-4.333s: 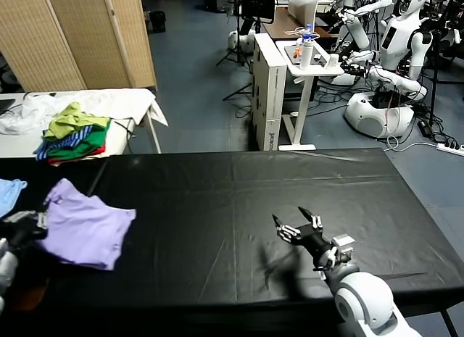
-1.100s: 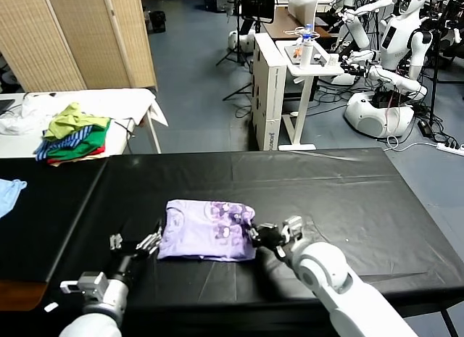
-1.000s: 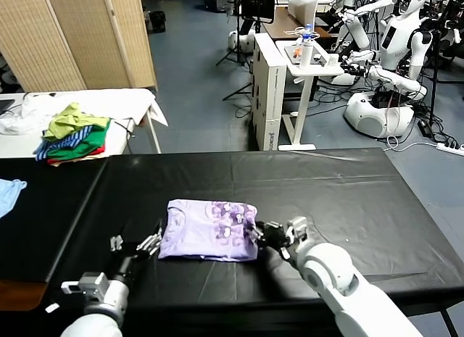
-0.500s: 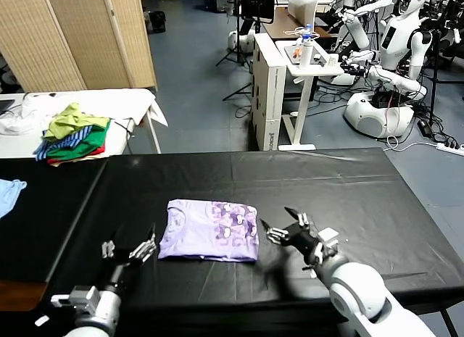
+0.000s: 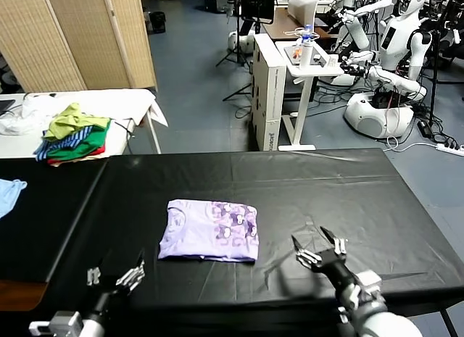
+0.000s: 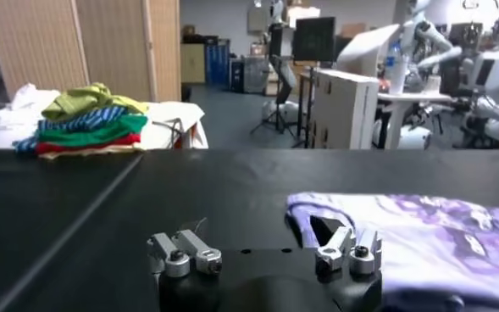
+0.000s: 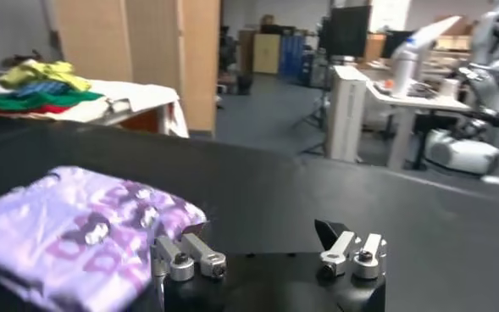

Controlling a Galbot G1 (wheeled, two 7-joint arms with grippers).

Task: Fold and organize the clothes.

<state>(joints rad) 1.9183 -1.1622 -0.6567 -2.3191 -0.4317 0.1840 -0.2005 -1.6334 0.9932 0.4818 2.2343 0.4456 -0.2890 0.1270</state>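
The clothes, a pale lavender T-shirt (image 5: 210, 230), lie folded into a flat rectangle on the black table (image 5: 304, 185), purple-and-white print facing up on the right half. My left gripper (image 5: 116, 275) is open near the front edge, left of the shirt and apart from it. The right gripper (image 5: 317, 251) is open too, to the right of the shirt with a gap between them. From the left wrist the shirt (image 6: 418, 242) lies just beyond the left gripper (image 6: 266, 254). From the right wrist the shirt (image 7: 71, 233) sits beside the right gripper (image 7: 266, 250). Neither holds anything.
A light blue garment (image 5: 9, 192) lies at the table's far left edge. A pile of green, striped and red clothes (image 5: 72, 134) rests on a white side table behind. A white desk (image 5: 290, 83) and other robots (image 5: 391, 69) stand beyond the table.
The right gripper has let go of the shirt's right edge, opened and drawn back toward the front right. The left gripper has also pulled back toward the front edge. The shirt stays folded.
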